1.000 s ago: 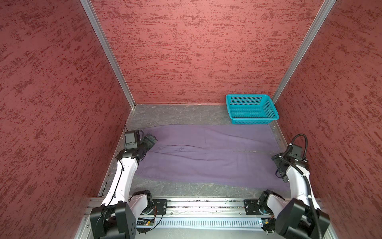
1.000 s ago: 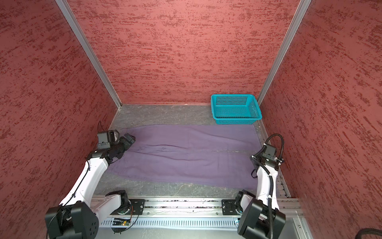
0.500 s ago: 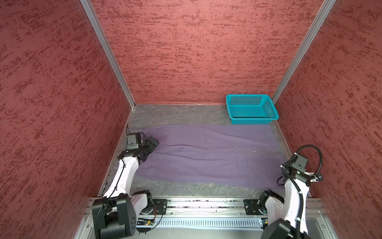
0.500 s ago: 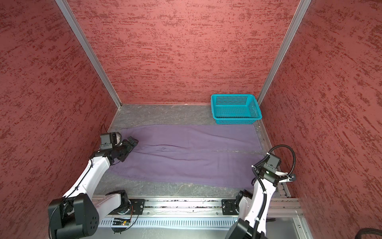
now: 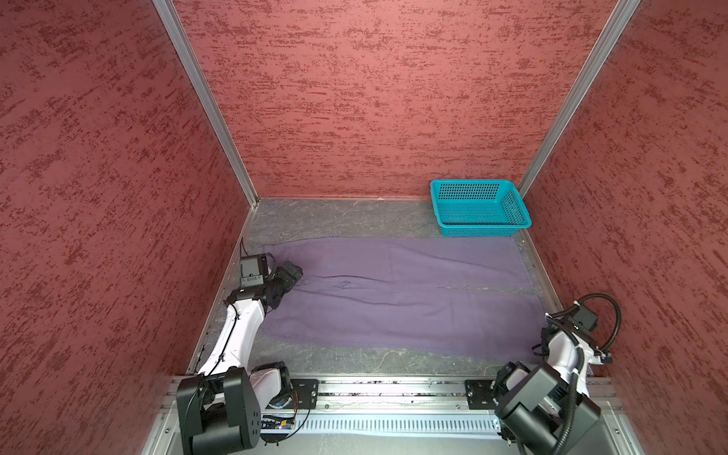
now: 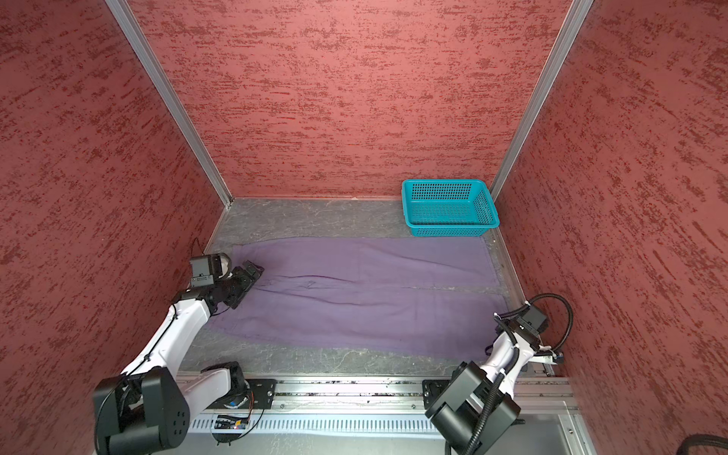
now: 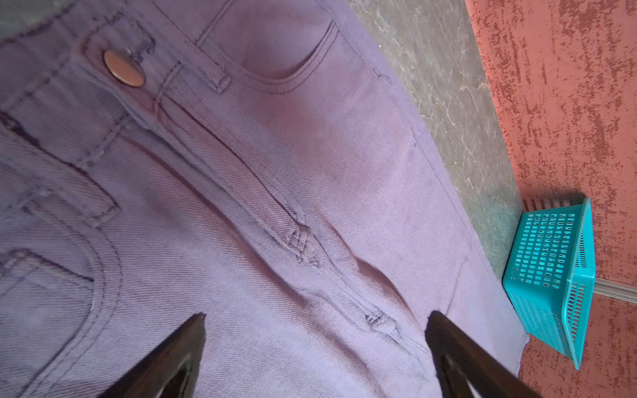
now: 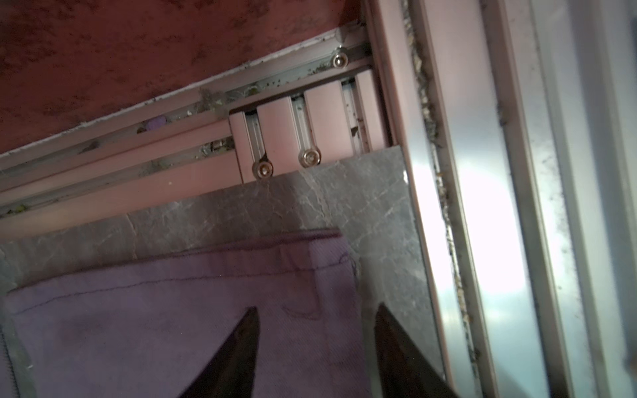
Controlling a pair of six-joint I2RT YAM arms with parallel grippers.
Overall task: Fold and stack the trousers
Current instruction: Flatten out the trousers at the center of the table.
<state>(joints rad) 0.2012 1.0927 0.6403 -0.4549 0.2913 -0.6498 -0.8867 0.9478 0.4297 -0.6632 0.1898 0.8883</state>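
Left wrist view: left end effector (image 7: 315, 315) spread wide over the trousers (image 7: 275, 165) — right wrist view: right end effector (image 8: 315, 310) half-spread, straddling their hem corner, nothing gripped.

Left arm (image 5: 240, 331) and right arm (image 5: 564, 351) are made of white shells joined by black joints. Large black rounded base housings (image 5: 220, 413) are seen, with black mounting plates (image 5: 305, 394) dotted with small screws beside them. A thin black cable (image 5: 233, 323) is tied along the left arm's white link. A thick ribbed black hose (image 5: 619, 321) is attached at the right wrist. A black camera box (image 5: 252, 268) is fitted on the left wrist. Left gripper (image 7: 316, 314) and right gripper (image 8: 316, 306) are fitted with dark, tapered fingers (image 7: 175, 358).
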